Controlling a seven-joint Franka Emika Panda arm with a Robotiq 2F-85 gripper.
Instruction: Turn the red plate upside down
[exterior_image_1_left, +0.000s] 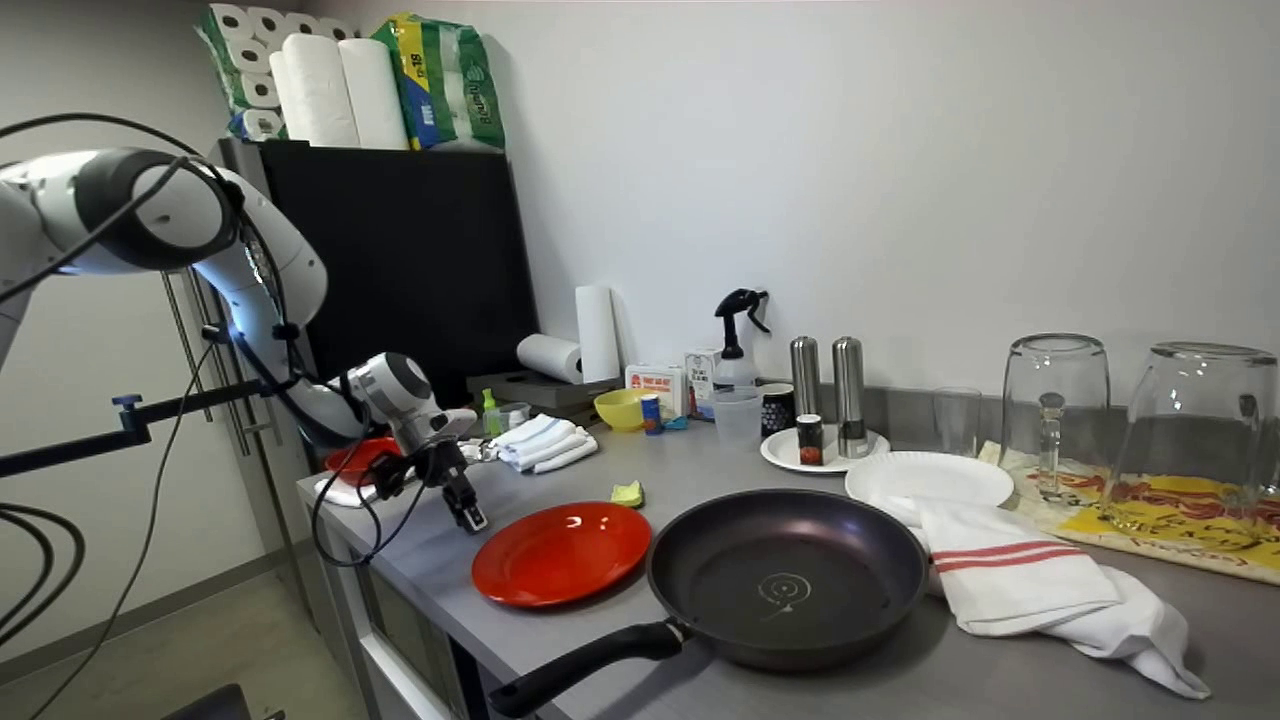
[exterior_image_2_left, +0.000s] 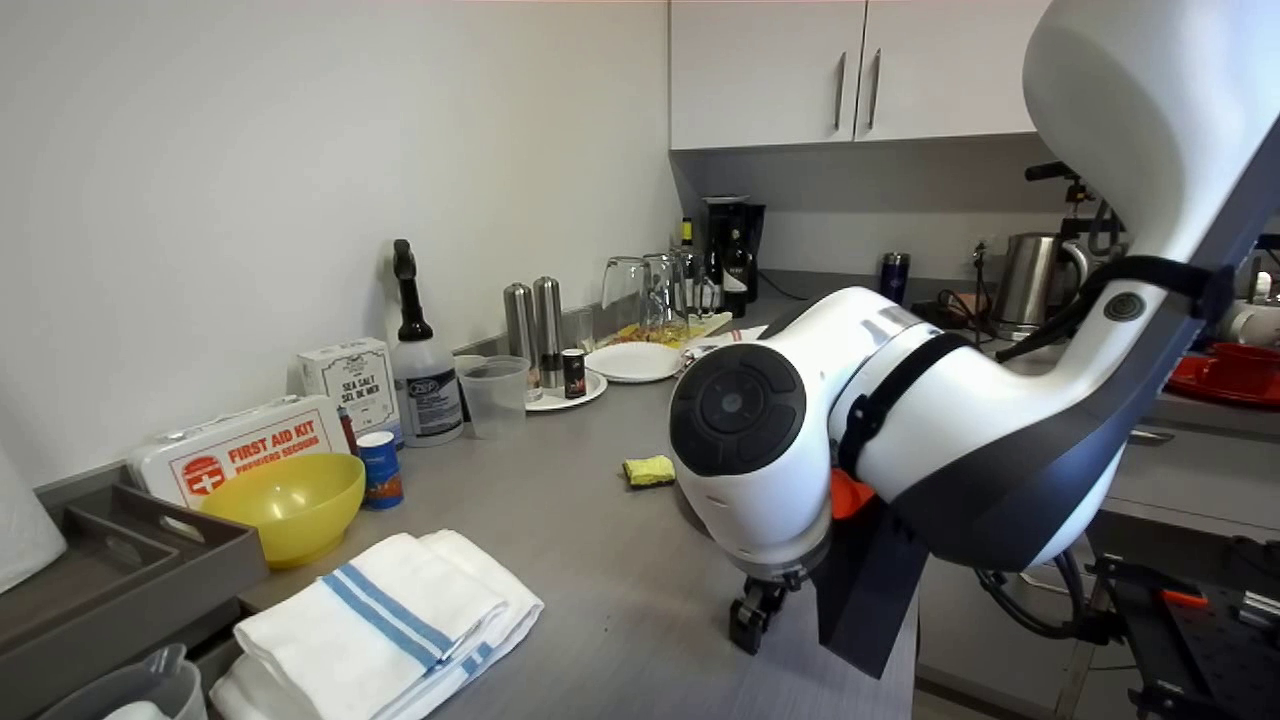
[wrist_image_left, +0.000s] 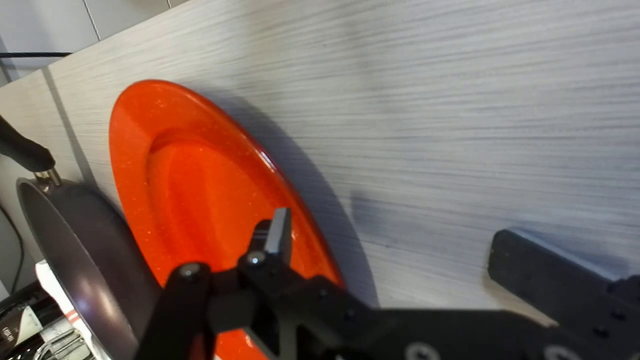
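Note:
The red plate (exterior_image_1_left: 562, 555) lies on the grey counter near its front edge, its hollow face up. In the wrist view it (wrist_image_left: 200, 200) fills the left side, and its near rim casts a shadow on the counter. My gripper (exterior_image_1_left: 470, 515) points down just beside the plate's rim, low over the counter. In the wrist view my gripper (wrist_image_left: 392, 230) is open with nothing between its fingers. One finger appears in front of the plate's rim, the other over bare counter; I cannot tell whether it touches. In an exterior view my gripper (exterior_image_2_left: 748, 628) shows, and the arm hides most of the plate.
A black frying pan (exterior_image_1_left: 790, 590) stands right beside the plate, its handle toward the front edge. A yellow sponge (exterior_image_1_left: 628, 494) lies behind the plate. Folded white towels (exterior_image_2_left: 385, 620), a yellow bowl (exterior_image_2_left: 295, 510) and a striped towel (exterior_image_1_left: 1020, 575) are also on the counter.

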